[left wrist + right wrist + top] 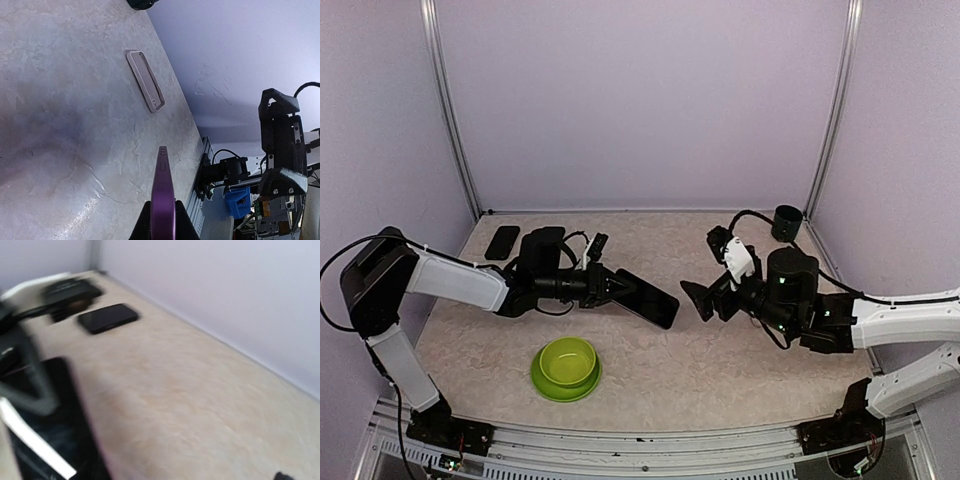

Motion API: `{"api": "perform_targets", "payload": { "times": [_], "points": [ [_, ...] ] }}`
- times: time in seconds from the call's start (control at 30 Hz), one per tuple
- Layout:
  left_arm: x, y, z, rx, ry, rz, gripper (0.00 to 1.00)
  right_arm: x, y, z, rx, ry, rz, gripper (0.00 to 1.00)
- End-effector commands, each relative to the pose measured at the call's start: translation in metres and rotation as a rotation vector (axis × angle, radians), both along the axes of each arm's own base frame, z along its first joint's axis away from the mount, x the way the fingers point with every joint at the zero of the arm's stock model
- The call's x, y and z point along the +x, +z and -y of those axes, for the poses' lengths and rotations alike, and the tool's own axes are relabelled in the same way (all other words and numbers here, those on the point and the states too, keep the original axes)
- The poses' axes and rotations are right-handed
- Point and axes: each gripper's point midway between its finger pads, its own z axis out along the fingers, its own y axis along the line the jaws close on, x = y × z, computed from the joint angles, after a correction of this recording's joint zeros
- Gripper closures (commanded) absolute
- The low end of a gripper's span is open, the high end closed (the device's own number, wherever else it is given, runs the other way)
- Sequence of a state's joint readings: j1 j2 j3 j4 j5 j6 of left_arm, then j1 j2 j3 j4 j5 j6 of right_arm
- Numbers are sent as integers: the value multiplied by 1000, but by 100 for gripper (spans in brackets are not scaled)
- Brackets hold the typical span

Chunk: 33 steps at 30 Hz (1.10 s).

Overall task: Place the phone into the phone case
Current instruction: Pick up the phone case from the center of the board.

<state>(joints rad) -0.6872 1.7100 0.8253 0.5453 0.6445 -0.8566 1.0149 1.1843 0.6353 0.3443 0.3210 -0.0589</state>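
My left gripper (618, 286) is shut on the phone (648, 298), a dark slab held above the table's middle and sticking out to the right. From the left wrist the phone (163, 190) shows edge-on with a purple rim, clamped between the black fingers (141, 222). The phone case (145, 80), pale grey, lies flat on the table ahead of it; in the top view it is hidden under the right arm. My right gripper (706, 298) hangs open just right of the phone's free end, holding nothing. The right wrist view is blurred, with the phone (47, 415) at its left.
A green bowl (565, 366) sits near the front, left of middle. A dark cup (787, 222) stands in the back right corner. A black phone-like slab (503, 242) lies at the back left, also in the right wrist view (107, 317). Pale walls close three sides.
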Motion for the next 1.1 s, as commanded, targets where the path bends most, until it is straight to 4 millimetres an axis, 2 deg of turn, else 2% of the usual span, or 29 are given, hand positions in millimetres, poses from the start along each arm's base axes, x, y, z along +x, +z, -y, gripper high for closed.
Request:
{"api": "perform_targets", "payload": {
  "times": [0.0,0.1,0.3,0.4,0.5,0.77,1.07],
  "points": [
    [11,29,-7,-56,48,78,100,18,-8,43,100,-230,-112,0],
    [11,31,-7,-58,49,83,100,23,-13,66,178,-347,-172,0],
    [9,34,-8,-53,56,91,100,32,-28,97,265,-505,-261,1],
    [7,38,-9,-46,64,107,100,39,-44,119,240,-643,-306,5],
    [6,43,-9,-37,70,130,100,42,-72,135,200,-743,-432,6],
    [2,51,-10,-56,64,140,100,48,-114,165,184,-878,-629,9],
    [-2,52,-9,-74,49,140,100,62,-136,197,144,-950,-691,11]
  ]
}}
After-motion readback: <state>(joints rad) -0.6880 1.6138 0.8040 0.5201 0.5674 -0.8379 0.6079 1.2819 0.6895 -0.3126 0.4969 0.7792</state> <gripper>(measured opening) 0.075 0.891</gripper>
